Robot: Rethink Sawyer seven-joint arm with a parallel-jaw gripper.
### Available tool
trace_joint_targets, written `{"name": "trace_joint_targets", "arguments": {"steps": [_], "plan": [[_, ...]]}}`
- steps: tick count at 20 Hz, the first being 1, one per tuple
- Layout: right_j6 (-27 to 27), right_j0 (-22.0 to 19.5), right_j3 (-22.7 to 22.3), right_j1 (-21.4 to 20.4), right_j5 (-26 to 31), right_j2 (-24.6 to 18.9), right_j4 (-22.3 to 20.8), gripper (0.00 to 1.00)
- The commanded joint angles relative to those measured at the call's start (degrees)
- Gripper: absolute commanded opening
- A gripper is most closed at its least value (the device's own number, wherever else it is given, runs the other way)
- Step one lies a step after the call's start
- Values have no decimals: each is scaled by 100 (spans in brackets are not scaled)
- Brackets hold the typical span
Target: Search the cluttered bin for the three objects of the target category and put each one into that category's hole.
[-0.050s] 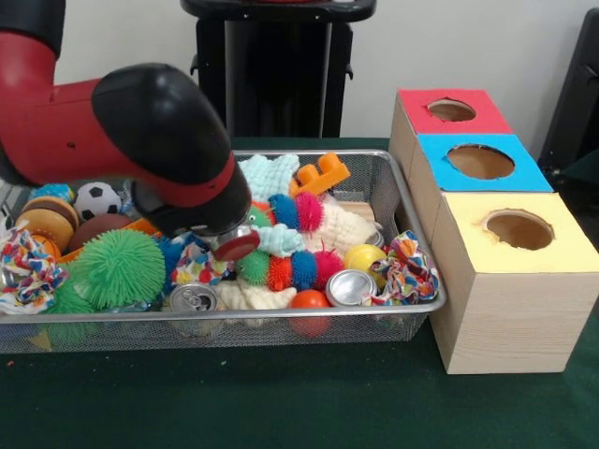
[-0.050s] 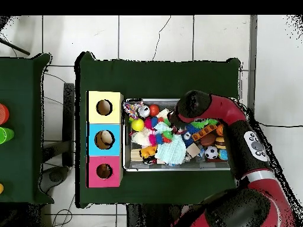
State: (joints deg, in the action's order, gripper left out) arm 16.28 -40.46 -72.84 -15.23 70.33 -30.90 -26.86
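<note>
Search step, by the look of it. The red and black arm [image 1: 140, 131] is bent low over the silver wire-mesh bin [image 1: 412, 313], its wrist down among the toys near the bin's middle. Nothing seems to be lifted out.

Pincer: hidden under the bulky black wrist in both views. Cannot tell whether it is apart or together, or whether it holds anything. A dark red disc [image 1: 236, 245] shows just below the wrist, against the pale blue knitted cloth [image 1: 281, 238]; part of the tool.

Target category is not given, so the wanted objects can't be picked out for certain. Candidates in the bin:
- two silver drink cans [image 1: 351, 286], lying at the front rim
- balls: small yellow ball [image 1: 363, 257], orange ball [image 1: 309, 300], black and white football [image 1: 97, 199] at the far left corner
- green spiky rubber ball [image 1: 119, 268], left end
- multicoloured fuzzy caterpillar toy [image 1: 285, 269], centre

Three wooden boxes stand just beside the bin's right end: red-topped box [image 1: 487, 117], blue-topped box [image 1: 529, 173], yellow-topped box [image 1: 571, 253], each with one round hole. In the overhead view something pale sits in the blue one.

Next move, I'd judge: if it has hold of something, lift it, rise clear of the rim, carry it right to the matching hole. Clutter is tight; neighbours may drag along.
</note>
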Motion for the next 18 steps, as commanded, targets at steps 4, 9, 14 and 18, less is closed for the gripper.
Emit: {"name": "trace_joint_targets", "arguments": {"steps": [4,9,14,18], "plan": [[-2051,-57,-2643,-1163,-1620,159,170,0],[-2305,-35,-3539,-1621,-2234,305,379,0],[-2169,102,-3688,-1729,-2389,482,456,0],[-1952,117,-3491,-1633,-2295,554,545,0]]}}
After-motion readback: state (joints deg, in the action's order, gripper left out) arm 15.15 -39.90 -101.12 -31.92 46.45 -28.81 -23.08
